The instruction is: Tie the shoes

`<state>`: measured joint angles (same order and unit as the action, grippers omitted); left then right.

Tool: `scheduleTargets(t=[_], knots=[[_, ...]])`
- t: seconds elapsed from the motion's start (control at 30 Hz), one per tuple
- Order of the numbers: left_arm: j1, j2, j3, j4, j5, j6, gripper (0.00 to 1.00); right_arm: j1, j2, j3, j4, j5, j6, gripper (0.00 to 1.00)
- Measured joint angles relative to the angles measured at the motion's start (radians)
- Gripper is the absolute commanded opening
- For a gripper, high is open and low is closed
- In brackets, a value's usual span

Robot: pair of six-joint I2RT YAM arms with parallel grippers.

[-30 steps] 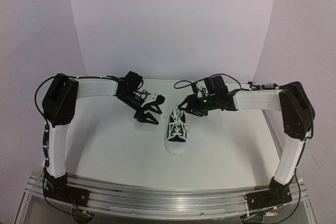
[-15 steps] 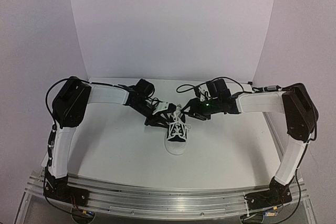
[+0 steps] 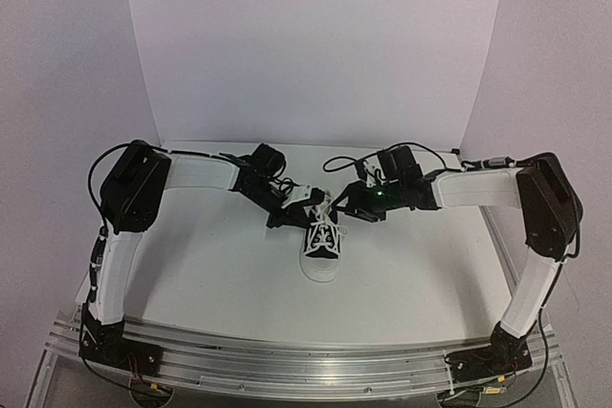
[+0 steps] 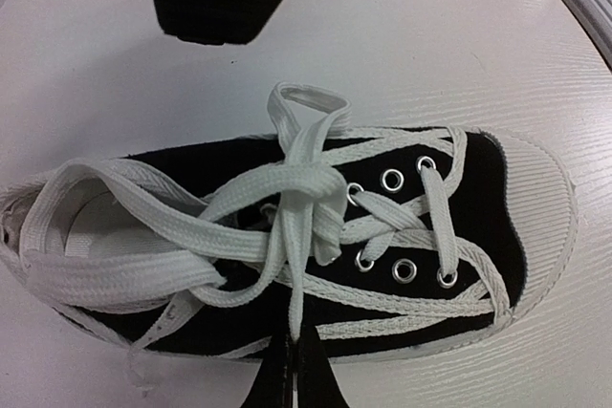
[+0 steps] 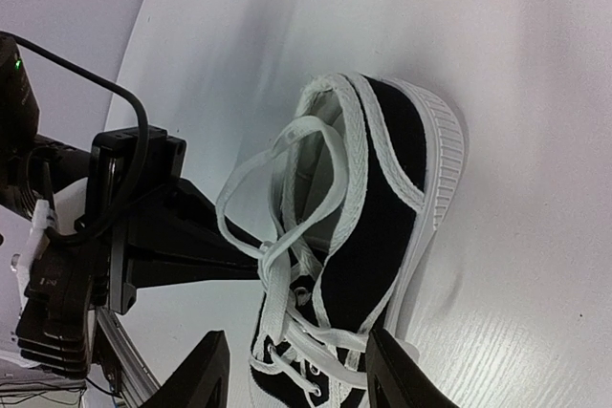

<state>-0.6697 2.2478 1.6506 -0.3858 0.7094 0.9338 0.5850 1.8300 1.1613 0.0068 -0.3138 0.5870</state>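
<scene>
Midway across the table, the sneaker lies toe toward the arm bases. The left gripper is clamped on a white lace. The right gripper, close on the opposite side, is spread, gripping nothing.

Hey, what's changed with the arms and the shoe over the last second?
The left claw swung in from the left to the sneaker and closed from open. It is now shut on a strand of the white laces. The right claw stayed open beside the sneaker, barely shifting. The sneaker itself has not moved.
</scene>
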Motion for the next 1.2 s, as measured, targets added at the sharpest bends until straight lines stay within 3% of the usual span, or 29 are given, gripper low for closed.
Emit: scheduleTargets(t=[0.23, 0.57, 0.67, 0.73, 0.9, 1.07, 1.2], knots=[[0.0, -0.011, -0.001, -0.103, -0.017, 0.017, 0.0, 0.0, -0.001, -0.006, 0.0, 0.0, 0.001, 0.49], [-0.004, -0.128, -0.157, -0.209, 0.004, 0.0, 0.0, 0.0, 0.0, -0.036, -0.001, -0.002, 0.01, 0.54], [-0.007, -0.128, -0.179, -0.209, 0.004, -0.012, 0.01, 0.0, 0.007, -0.036, 0.001, -0.011, 0.02, 0.51], [-0.01, -0.128, -0.186, -0.212, 0.003, -0.017, 0.09, 0.0, 0.018, -0.034, 0.001, -0.017, 0.027, 0.47], [-0.011, -0.128, -0.186, -0.208, -0.002, -0.023, 0.4, 0.0, 0.062, -0.01, 0.001, -0.036, 0.063, 0.43], [-0.007, -0.128, -0.157, -0.22, -0.007, -0.028, 0.5, 0.0, 0.079, -0.004, 0.033, -0.045, 0.108, 0.42], [0.016, -0.128, -0.079, -0.239, 0.03, -0.046, 0.63, 0.0, 0.08, -0.004, 0.057, -0.053, 0.135, 0.29]])
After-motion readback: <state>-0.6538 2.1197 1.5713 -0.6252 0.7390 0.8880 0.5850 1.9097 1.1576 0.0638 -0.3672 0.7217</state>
